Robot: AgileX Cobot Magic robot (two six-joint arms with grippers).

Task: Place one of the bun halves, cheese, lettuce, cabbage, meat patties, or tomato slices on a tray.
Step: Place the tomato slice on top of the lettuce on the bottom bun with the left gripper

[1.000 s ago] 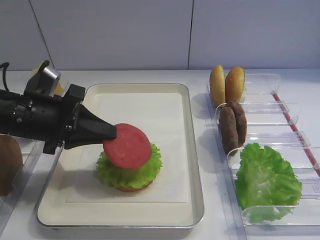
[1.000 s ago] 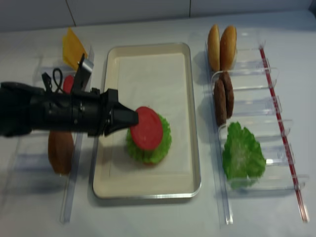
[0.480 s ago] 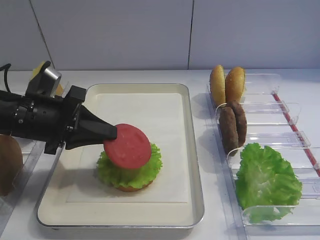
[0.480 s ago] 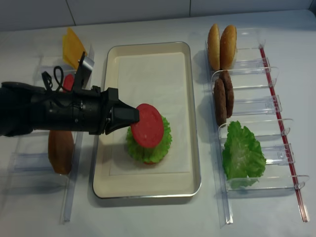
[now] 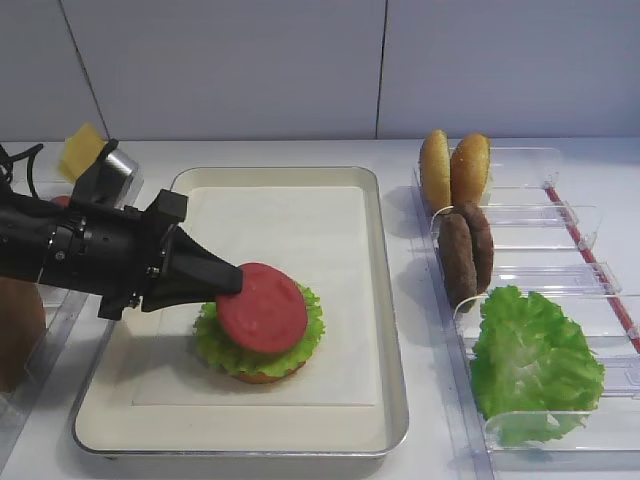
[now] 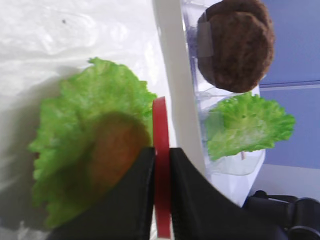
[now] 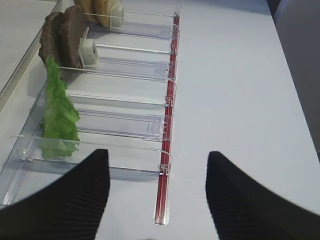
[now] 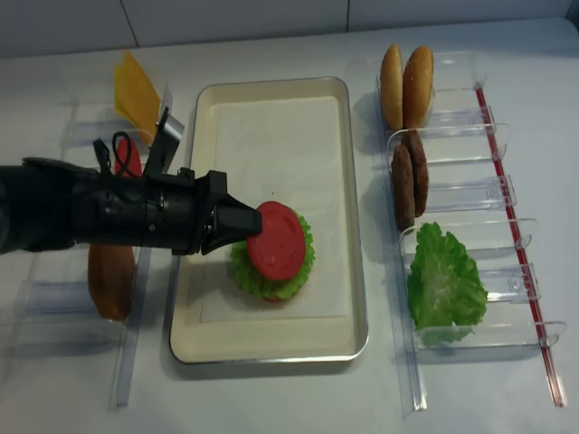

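Lowered since a second ago: tomato slice now flatter and closer over the lettuce leaf than before, still tipped up at an angle; left gripper still clamped on the slice's near edge, jaws pinched tight on the red rim as seen from the left wrist view; slice apparently resting on or just above the leaf, contact not certain; meaning for the task: placement nearly done, release still to come, by judgement only.

On the tray: a stack of bun half at the bottom, barely showing, then the green leaf, then the red slice on top, sitting toward the near end of the white liner; far end of the liner bare.

Right gripper parked over the table beside the clear bins, fingers spread wide, holding nothing.

In the bins to the right: two bun halves standing on edge at the far end; two meat patties on edge next; a spare lettuce leaf nearest.

To the left: cheese leaning upright at the far end; another red slice partly hidden behind the arm; a brown patty near the front.
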